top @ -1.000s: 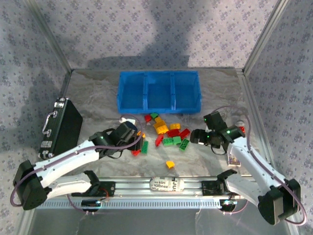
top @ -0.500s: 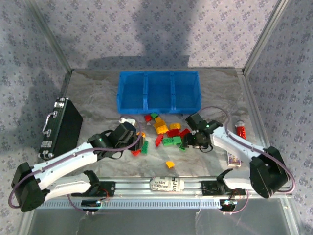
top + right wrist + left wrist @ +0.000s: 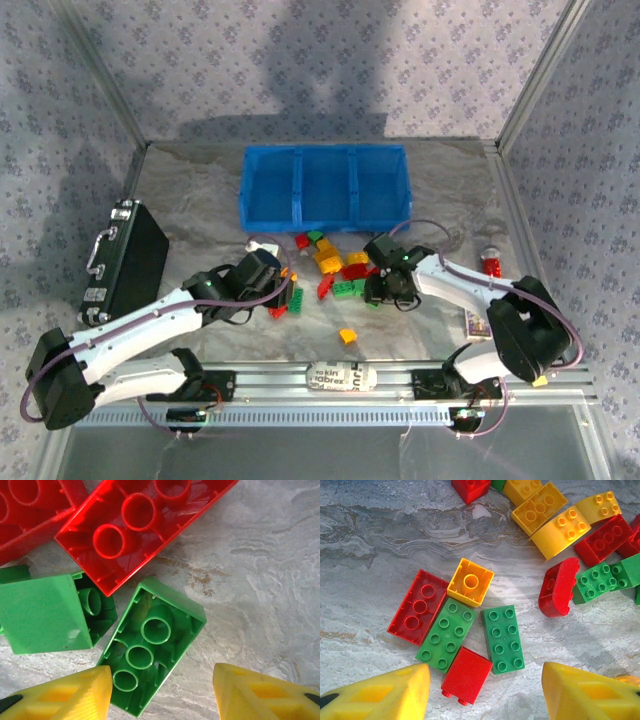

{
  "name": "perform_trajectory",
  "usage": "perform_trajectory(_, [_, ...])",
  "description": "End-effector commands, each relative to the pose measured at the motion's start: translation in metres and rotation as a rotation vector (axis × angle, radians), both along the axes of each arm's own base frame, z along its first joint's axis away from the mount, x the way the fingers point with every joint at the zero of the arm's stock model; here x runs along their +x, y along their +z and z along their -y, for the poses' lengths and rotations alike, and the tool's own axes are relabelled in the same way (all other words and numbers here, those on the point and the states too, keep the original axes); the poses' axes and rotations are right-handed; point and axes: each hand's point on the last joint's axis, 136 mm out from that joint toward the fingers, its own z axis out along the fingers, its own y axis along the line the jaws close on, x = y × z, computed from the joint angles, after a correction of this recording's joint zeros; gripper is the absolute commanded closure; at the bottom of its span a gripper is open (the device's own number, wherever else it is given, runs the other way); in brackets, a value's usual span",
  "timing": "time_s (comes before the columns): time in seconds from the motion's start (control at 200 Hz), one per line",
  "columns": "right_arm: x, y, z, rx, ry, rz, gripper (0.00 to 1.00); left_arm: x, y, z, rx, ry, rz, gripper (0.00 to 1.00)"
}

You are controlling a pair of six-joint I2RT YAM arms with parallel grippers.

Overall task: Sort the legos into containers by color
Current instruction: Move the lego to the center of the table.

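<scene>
From above, the blue bin [image 3: 324, 214] with its three compartments stands at the far middle of the table [image 3: 200, 190]. The legos [image 3: 340, 266] lie loose on the table just near of it, and one yellow brick [image 3: 347, 336] sits apart, nearer the arms. The left gripper [image 3: 285, 293] is well above the left edge of the pile and the right gripper [image 3: 376, 291] low at its right edge. A black case [image 3: 125, 260] lies at the left.

In the left wrist view, the left gripper [image 3: 485, 682] has its yellow fingers [image 3: 380, 695] apart, gripping nothing. A small red brick [image 3: 467, 674] and a green brick [image 3: 502, 638] lie on the table between them.

In the right wrist view, the right gripper [image 3: 162, 690] also has its fingers [image 3: 265, 695] spread. An upturned green brick [image 3: 150, 645] lies between them, close against one finger with a clear gap to the other. An upturned red brick [image 3: 145, 530] lies just beyond it.
</scene>
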Motion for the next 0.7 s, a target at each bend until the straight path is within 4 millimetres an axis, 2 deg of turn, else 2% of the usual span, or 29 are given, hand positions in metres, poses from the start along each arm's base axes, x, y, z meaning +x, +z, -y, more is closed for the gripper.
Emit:
perform_trajectory(0.0, [0.011,0.009,-0.01,0.012,-0.014,0.032,0.41,0.0,0.006,0.001,-0.017,0.011,-0.003,0.39])
perform_trajectory(0.16, [0.013,0.013,-0.016,0.017,-0.006,0.039,0.38,0.0,0.009,0.001,-0.018,0.012,-0.001,0.39])
perform_trajectory(0.315, [0.015,0.005,-0.016,-0.001,-0.016,0.025,0.35,0.001,0.014,-0.001,-0.024,0.016,0.019,0.39])
perform_trajectory(0.585, [0.016,-0.006,-0.008,-0.052,-0.048,0.008,0.36,0.001,0.008,-0.001,-0.011,0.016,0.01,0.39])
perform_trajectory(0.695, [0.014,-0.007,0.001,-0.097,-0.059,0.005,0.36,0.001,0.009,-0.001,-0.017,0.016,0.015,0.39])
